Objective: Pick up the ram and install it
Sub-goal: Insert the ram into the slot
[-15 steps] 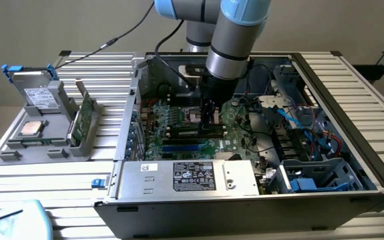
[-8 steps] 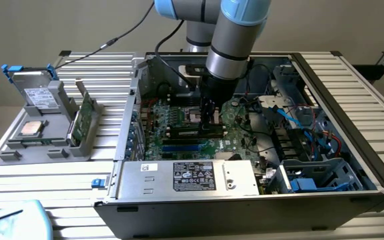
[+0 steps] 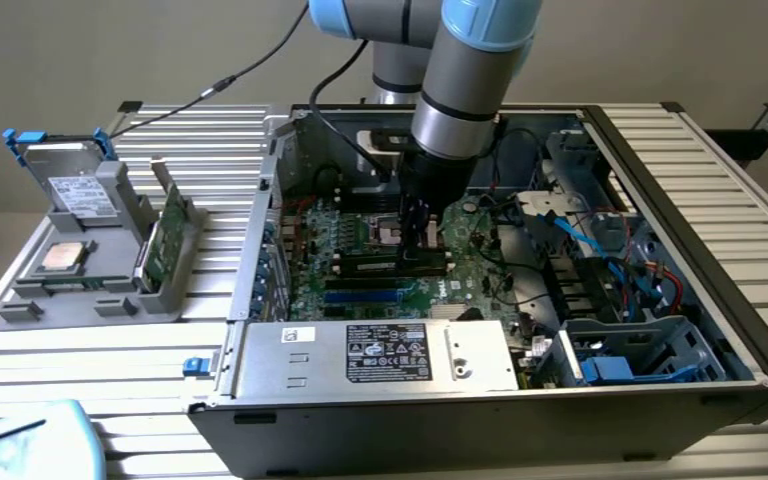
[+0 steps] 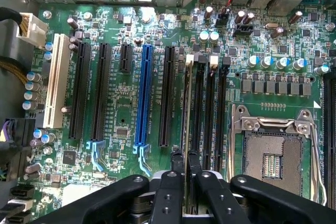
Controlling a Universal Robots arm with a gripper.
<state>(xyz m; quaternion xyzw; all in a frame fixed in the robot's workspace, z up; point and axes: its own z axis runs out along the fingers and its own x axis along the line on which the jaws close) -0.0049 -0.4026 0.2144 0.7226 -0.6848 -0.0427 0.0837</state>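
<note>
My gripper (image 4: pixel 185 169) is down inside the computer case (image 3: pixel 704 330), its fingers (image 4: pixel 177 167) pinching the ram (image 4: pixel 187 108) that stands edge-on in a black slot (image 4: pixel 198 114).

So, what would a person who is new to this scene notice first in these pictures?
First, the big grey robot arm reaching down into the open black computer case, its black gripper closed on the thin dark-green ram stick standing edge-on at the long black memory slots. Next, the bright blue expansion slot beside them.
</note>
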